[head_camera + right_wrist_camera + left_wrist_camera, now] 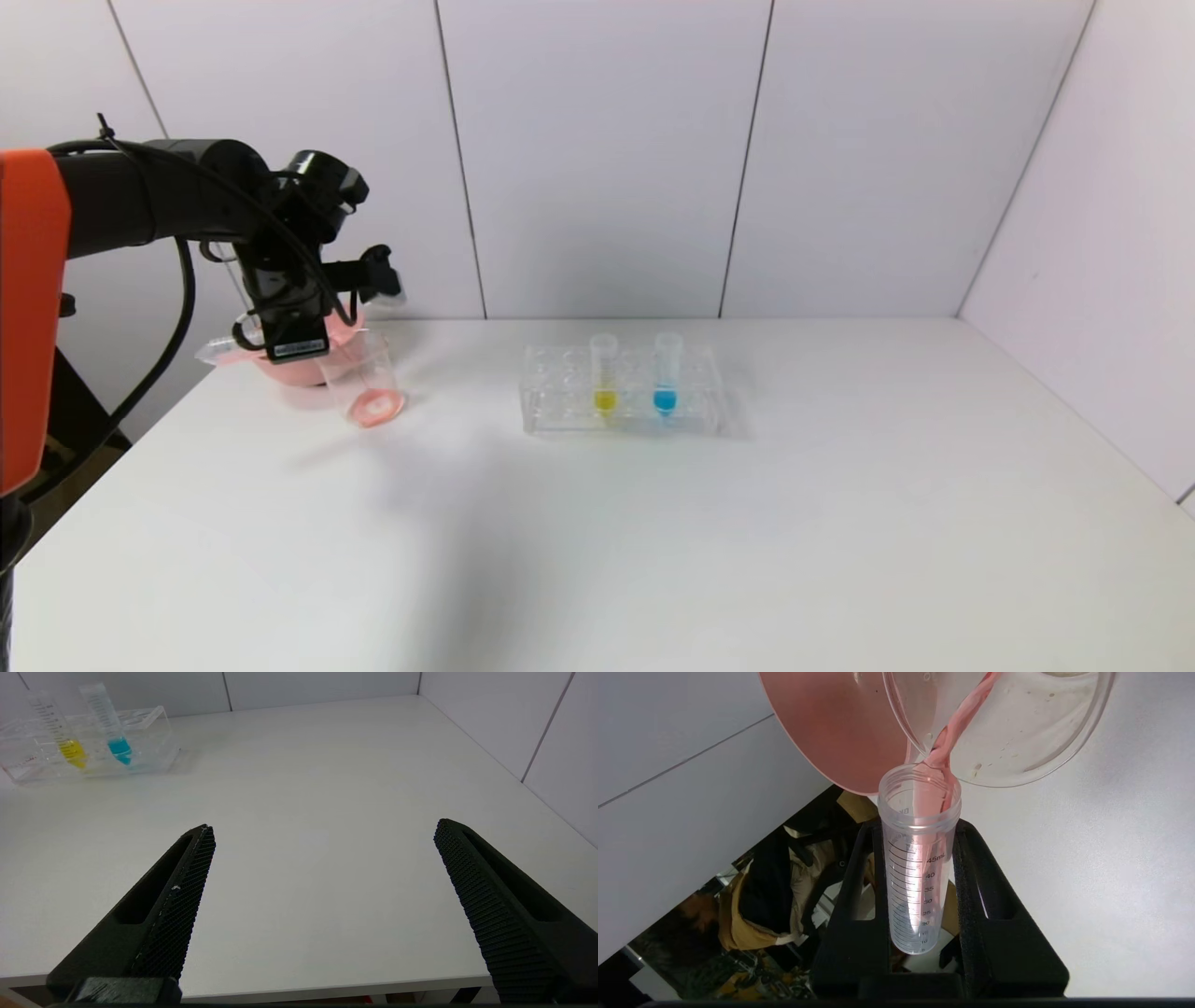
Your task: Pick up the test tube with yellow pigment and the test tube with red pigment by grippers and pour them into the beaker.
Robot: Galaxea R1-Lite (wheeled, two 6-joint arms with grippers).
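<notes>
My left gripper (291, 338) is shut on the test tube with red pigment (920, 882), tipped mouth-down at the beaker's rim. A red stream runs from the tube's mouth into the clear beaker (1017, 732). In the head view the beaker (366, 373) stands at the table's far left with red liquid pooled in its bottom. The test tube with yellow pigment (604, 373) stands upright in a clear rack (560, 415); it also shows in the right wrist view (65, 742). My right gripper (322, 830) is open and empty over the table's near edge.
A pink bowl (280, 371) sits right behind the beaker, touching or nearly so; it also shows in the left wrist view (831, 728). A tube with blue liquid (666, 375) stands in the rack beside the yellow one. White walls close the back and right.
</notes>
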